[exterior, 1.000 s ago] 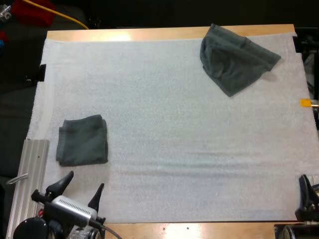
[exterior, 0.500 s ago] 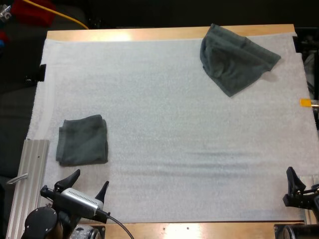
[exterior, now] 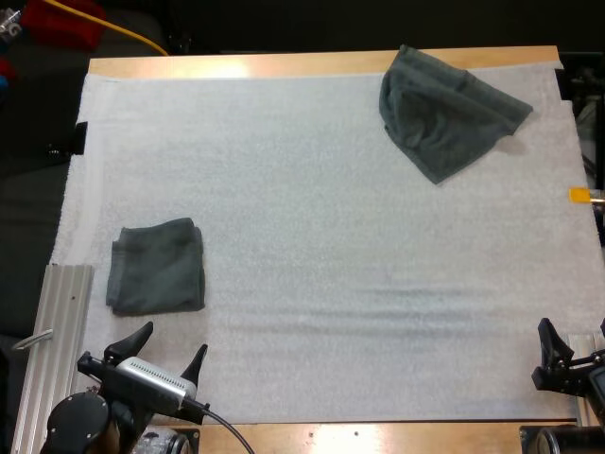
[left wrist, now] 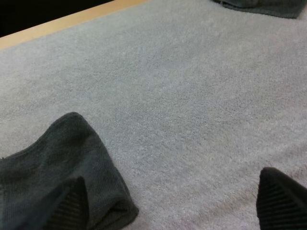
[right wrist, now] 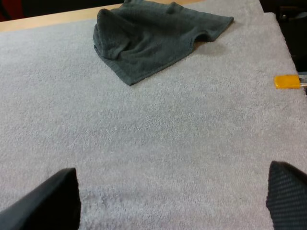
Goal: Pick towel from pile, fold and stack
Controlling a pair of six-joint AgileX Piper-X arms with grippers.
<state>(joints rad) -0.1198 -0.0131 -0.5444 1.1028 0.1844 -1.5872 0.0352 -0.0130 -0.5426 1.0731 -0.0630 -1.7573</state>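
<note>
A crumpled dark grey-green towel (exterior: 444, 112) lies at the far right of the white mat (exterior: 321, 246); the right wrist view has the same crumpled towel (right wrist: 153, 36) well ahead of my right gripper (right wrist: 172, 201). A folded towel (exterior: 156, 266) rests at the mat's near left, and in the left wrist view this folded towel (left wrist: 53, 177) sits just ahead of one finger. My left gripper (exterior: 159, 347) hovers open at the near left edge, just short of the folded towel. My right gripper (exterior: 575, 342) stands open at the near right corner, holding nothing.
A ribbed metal rail (exterior: 59, 340) runs along the table's near left side beside my left arm. Bare wood (exterior: 284, 64) borders the mat's far edge. Open mat lies between the two towels.
Both arms have dropped lower and shifted slightly inward. My left gripper dropped lower and rightward; my right gripper shifted left. The towels have not moved.
</note>
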